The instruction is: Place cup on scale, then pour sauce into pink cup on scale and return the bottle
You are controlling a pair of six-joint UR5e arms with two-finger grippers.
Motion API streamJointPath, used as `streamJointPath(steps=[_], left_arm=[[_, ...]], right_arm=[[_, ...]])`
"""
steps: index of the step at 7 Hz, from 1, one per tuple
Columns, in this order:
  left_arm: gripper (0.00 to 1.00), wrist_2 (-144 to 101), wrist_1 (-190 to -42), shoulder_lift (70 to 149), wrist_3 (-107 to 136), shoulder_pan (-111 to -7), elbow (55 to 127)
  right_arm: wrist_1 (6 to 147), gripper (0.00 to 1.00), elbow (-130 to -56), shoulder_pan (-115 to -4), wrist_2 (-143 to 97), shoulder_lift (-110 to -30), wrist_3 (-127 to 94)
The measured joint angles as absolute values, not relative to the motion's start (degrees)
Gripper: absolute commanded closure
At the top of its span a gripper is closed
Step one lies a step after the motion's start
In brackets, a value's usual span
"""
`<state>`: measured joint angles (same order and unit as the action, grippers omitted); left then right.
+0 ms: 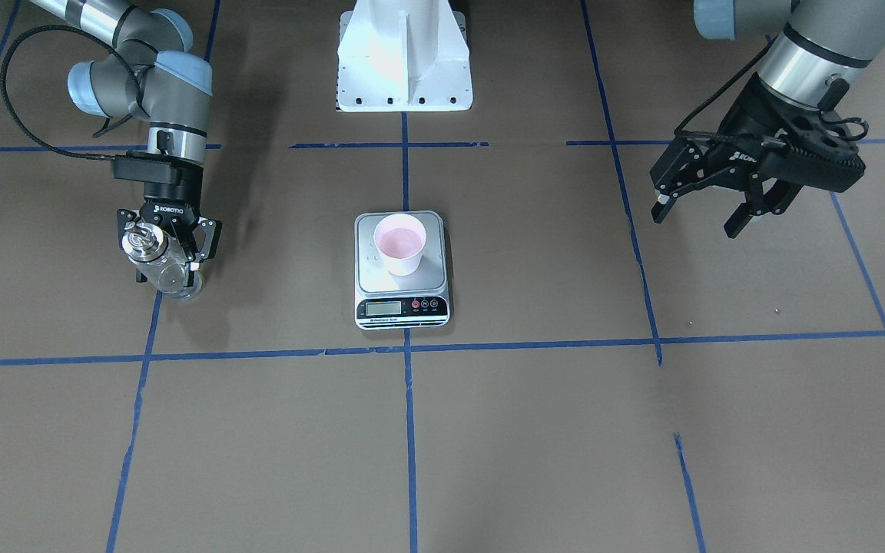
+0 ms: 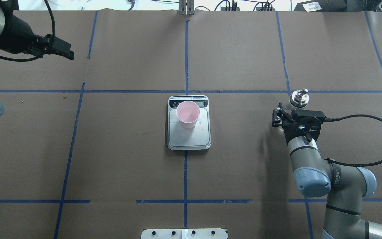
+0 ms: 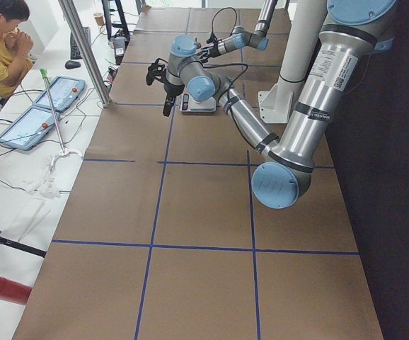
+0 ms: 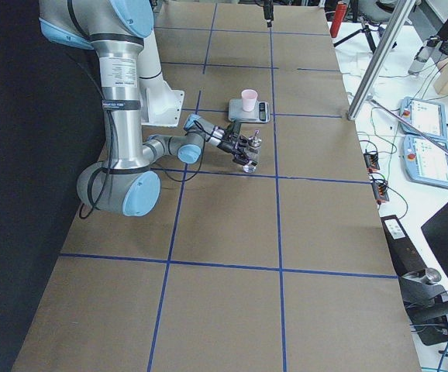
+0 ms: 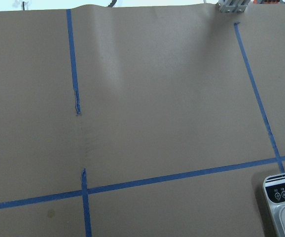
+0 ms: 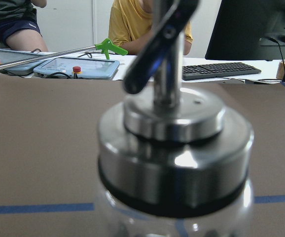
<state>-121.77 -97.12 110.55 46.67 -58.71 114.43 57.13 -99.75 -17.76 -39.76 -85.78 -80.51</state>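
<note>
The pink cup [image 1: 400, 244] stands upright on the scale [image 1: 436, 270], toward its display end; it also shows in the overhead view [image 2: 187, 114]. I cannot tell whether liquid is in it. The clear glass bottle [image 1: 157, 257] with its silver spout cap [image 2: 299, 98] stands on the table, well off to the robot's right of the scale. My right gripper [image 1: 167, 270] is shut around its glass body. The cap fills the right wrist view [image 6: 174, 148]. My left gripper [image 1: 694, 223] is open and empty, raised above the table on the robot's left.
Small drops lie on the bare table, on the robot's left, in the overhead view. Blue tape lines [image 1: 409, 430] divide the brown table. The white robot base [image 1: 404, 61] stands behind the scale. A person, tablets and a keyboard are past the table's far edge [image 6: 216, 70].
</note>
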Motion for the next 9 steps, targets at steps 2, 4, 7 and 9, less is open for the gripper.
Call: streamJointPath(steps=[2, 4, 7, 9], left_arm=[[0.00, -121.7, -97.1, 110.5, 46.7, -58.7, 114.4], [0.00, -121.7, -97.1, 110.5, 46.7, -58.7, 114.3], [0.00, -121.7, -97.1, 110.4, 46.7, -58.7, 114.3], [0.00, -121.7, -97.1, 110.4, 46.7, -58.7, 114.3]], right_arm=[[57.1, 0.01, -99.7, -17.8, -40.1, -85.8, -80.5], [57.1, 0.00, -99.6, -17.8, -40.2, -86.2, -80.5], [55.9, 0.00, -100.1, -17.4, -40.2, -86.8, -80.6], [54.6, 0.00, -102.3, -15.9, -40.1, -89.2, -80.9]])
